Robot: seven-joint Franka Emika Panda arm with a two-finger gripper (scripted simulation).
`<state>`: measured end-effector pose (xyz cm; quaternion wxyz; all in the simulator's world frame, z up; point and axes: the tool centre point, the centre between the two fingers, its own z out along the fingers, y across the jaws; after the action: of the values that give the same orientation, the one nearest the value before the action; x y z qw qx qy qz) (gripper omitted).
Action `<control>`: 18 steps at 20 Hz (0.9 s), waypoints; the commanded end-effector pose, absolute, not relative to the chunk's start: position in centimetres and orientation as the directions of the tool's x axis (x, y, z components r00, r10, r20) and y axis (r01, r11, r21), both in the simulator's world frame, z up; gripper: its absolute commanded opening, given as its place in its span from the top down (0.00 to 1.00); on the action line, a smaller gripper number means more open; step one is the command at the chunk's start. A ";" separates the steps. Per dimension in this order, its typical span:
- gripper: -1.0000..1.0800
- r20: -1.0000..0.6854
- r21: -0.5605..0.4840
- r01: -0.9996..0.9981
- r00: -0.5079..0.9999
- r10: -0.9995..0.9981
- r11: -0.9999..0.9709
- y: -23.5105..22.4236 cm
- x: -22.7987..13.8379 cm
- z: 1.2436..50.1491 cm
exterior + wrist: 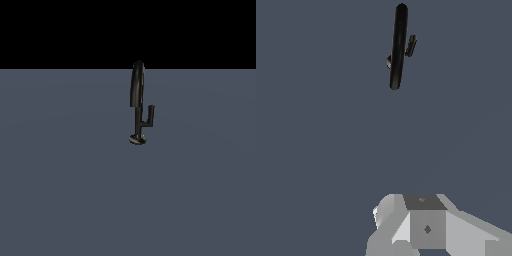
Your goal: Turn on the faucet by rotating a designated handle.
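Observation:
The glossy black faucet (pixel 138 100) stands upright on the grey floor, its round base (pixel 137 139) low and its tall arched spout (pixel 138 82) reaching above the floor's far edge. The handle (pixel 149 115), a short thin L-shaped lever, branches off the stem toward the exterior view's right. In the wrist view the faucet (pixel 399 47) is seen from above, far ahead of the gripper (pixel 423 200), with the handle (pixel 411 46) beside the spout. The grey fingers show no gap between them and hold nothing. The arm does not show in the exterior view.
A flat grey floor (pixel 60 190) spreads around the faucet in every direction, with a black background (pixel 60 30) beyond its far edge. No other object shows.

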<state>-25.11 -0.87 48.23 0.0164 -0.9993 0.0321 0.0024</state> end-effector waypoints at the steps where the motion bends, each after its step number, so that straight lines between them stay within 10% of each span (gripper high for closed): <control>1: 1.00 -0.006 -0.033 -0.064 0.998 -0.064 -0.997 -0.9 -25.1 48.2; 18: 1.00 -0.101 -0.117 -0.167 0.983 -0.155 -0.979 -0.8 -21.0 47.7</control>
<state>-21.64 -0.76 47.84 0.0551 -0.9951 0.0728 0.0383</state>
